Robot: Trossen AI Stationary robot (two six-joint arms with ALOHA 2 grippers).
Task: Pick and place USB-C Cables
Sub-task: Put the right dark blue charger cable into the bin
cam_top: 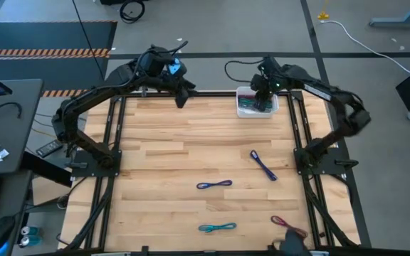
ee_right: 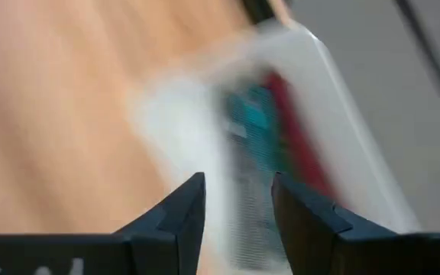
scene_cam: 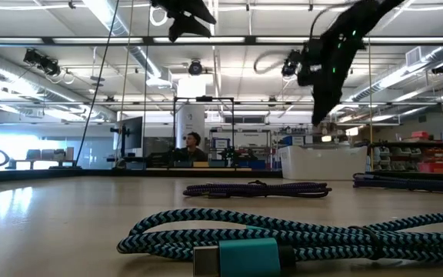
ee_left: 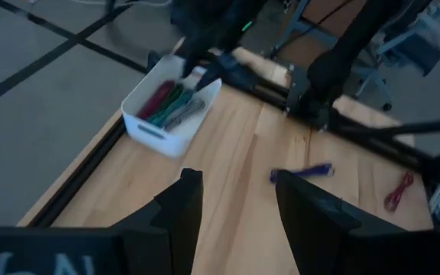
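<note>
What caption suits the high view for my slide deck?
Right hand open over the white bin of cables; four cables lie on the table; left hand waits.

White bin point(cam_top: 242, 93) at wooden table's point(cam_top: 155, 156) far edge; person point(scene_cam: 193, 143) seated beyond, background.

Wooden table point(cam_top: 162, 153): bin point(cam_top: 245, 112), 4 cables point(cam_top: 214, 185)

The bin point(cam_top: 250, 112) under the right gripper point(cam_top: 263, 105) is white; the cables in it point(ee_left: 170, 103) show maroon, green and grey. On the pale wood-grain table point(cam_top: 155, 156), away from that gripper, lie 4 cables: 2 purple-blue point(cam_top: 263, 165) point(cam_top: 214, 185), 1 teal with a black braid pattern point(cam_top: 216, 227), 1 maroon point(cam_top: 285, 224). Both arms are black.
</note>
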